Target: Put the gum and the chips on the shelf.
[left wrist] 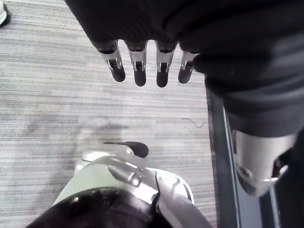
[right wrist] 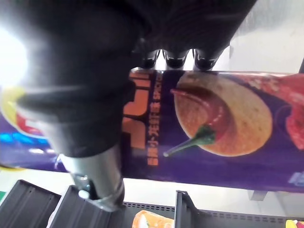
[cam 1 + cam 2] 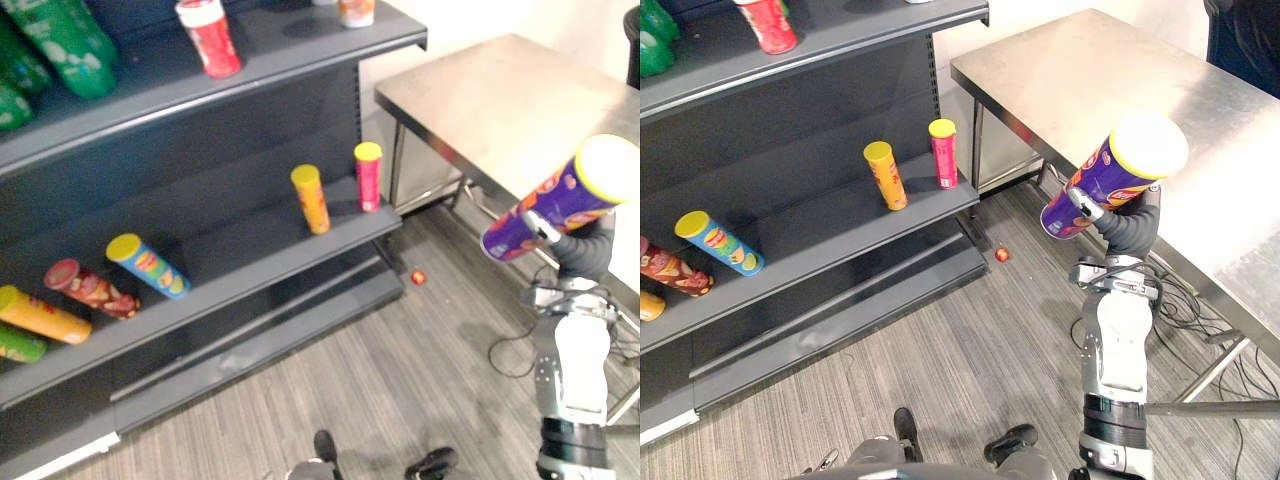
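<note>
Right hand [image 3: 1128, 228] is raised, its fingers and thumb curled round the purple chips can [image 3: 1110, 180], which sits tilted in its grasp with the yellow lid uppermost, near the steel table [image 3: 1060, 70]. Left hand [image 1: 138, 71] hangs above the floor [image 1: 57, 95], fingers straight, holding nothing. Beyond, the shelf [image 3: 840, 240] carries an upright yellow can [image 3: 885, 175].

You have a steel table [image 3: 500, 100] across the upper right. On the grey plank floor [image 3: 400, 380], just off the right end of the shelf, lies a small red object [image 3: 418, 276], too small to identify. Green packs [image 3: 60, 40] fill the upper left corner. Near centre, a yellow can [image 3: 311, 199] and a pink can [image 3: 368, 176] stand apart.
</note>
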